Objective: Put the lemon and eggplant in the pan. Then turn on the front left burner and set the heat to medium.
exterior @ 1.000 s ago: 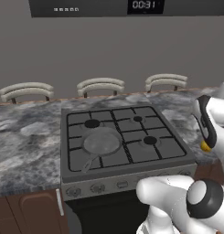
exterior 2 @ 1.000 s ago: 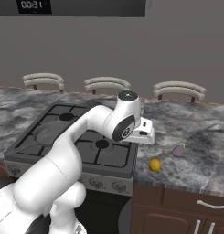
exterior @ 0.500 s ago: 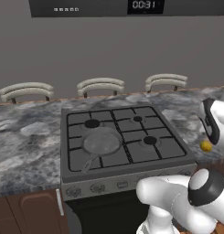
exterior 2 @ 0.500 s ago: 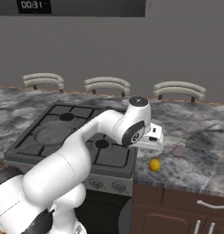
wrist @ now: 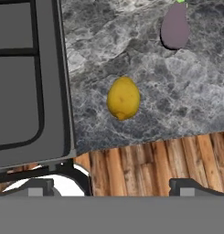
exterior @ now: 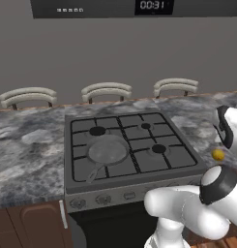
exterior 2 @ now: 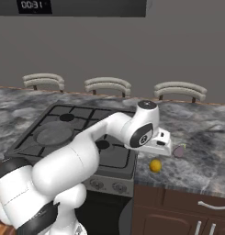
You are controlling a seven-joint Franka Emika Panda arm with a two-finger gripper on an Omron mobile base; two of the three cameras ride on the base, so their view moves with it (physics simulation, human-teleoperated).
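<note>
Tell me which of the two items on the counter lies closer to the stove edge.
The lemon: yellow and round, it lies nearer the stove than the purple eggplant.

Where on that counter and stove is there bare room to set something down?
Bare marble lies left of the stove, and right of it past the lemon and eggplant. The three burners without the pan are free. It is tightest around the lemon, under the open tool.
</note>
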